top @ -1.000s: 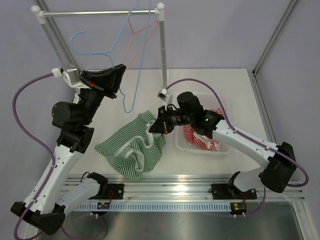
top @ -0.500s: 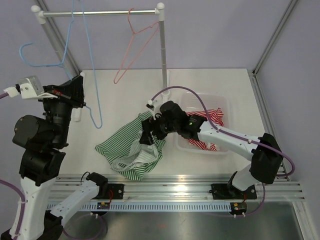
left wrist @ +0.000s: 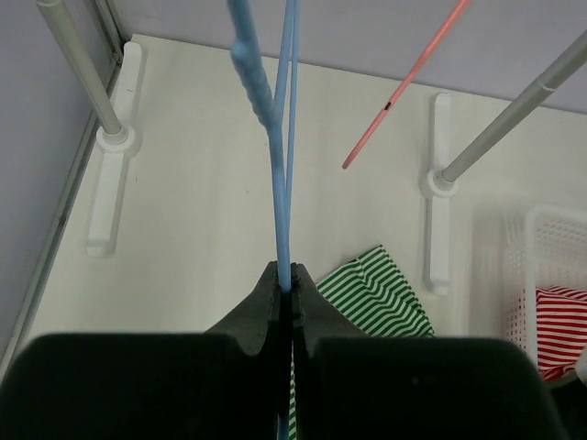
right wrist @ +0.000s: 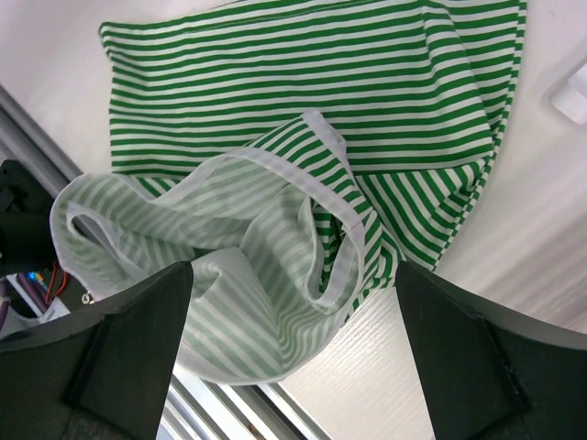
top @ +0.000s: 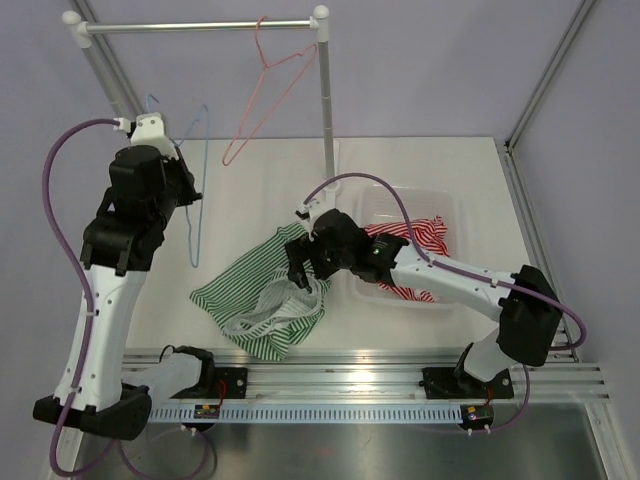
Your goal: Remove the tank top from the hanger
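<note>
**Tank top lies free on the table as hanger is held apart**

The green-and-white striped tank top (top: 265,300) lies crumpled on the white table (top: 420,160), off the hanger. It sits between the left arm's column and the white basket (top: 405,189). Its lower folds reach close to the metal track (top: 350,380) along the table's near edge, and its upper corner is just beside the basket's left wall. The right gripper (right wrist: 293,268) hangs over the cloth with its fingers spread wide, and nothing is caught between them. From its wrist camera the white-trimmed armhole shows bunched below the gap, with bare table showing at the right.

The left gripper (left wrist: 285,278) is raised at the far left, its fingers pressed together on the thin lower wire of the blue hanger (left wrist: 273,183). The hanger hangs bare, below the rack's rail (top: 200,27) and apart from it. A pink hanger (top: 265,90) hangs on that rail near the right post (top: 326,100), well clear of both arms. Open table runs from the tank top back to the rack's feet. In the basket lies a red-striped garment (top: 425,233)
</note>
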